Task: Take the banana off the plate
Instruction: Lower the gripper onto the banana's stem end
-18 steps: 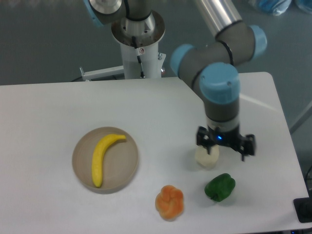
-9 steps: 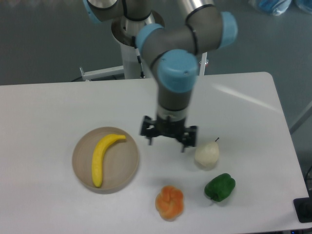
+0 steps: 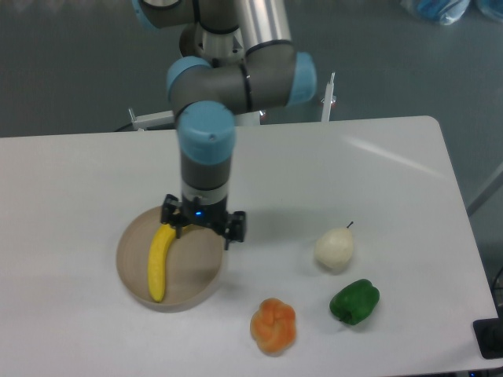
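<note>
Arm lining up over the banana on the plate

The gripper [image 3: 203, 226] is hanging over the upper right part of the plate [image 3: 134, 236], its jaws standing wide and holding nothing, one finger near the banana's upper tip and the other out over the plate's right rim. The banana [image 3: 159, 261] is lying in the plate, curving from that upper tip down toward the near rim, untouched. To my eye the grasp would be going better if the arm were shifting toward the middle of the fruit and turning the jaws across its narrow width before dropping, closing gently so the smooth skin is not slipping or bruising. The pear [image 3: 334, 248], orange fruit [image 3: 273, 325] and green pepper [image 3: 354, 301] are sitting well apart on the table [image 3: 71, 173], out of the way.
</note>
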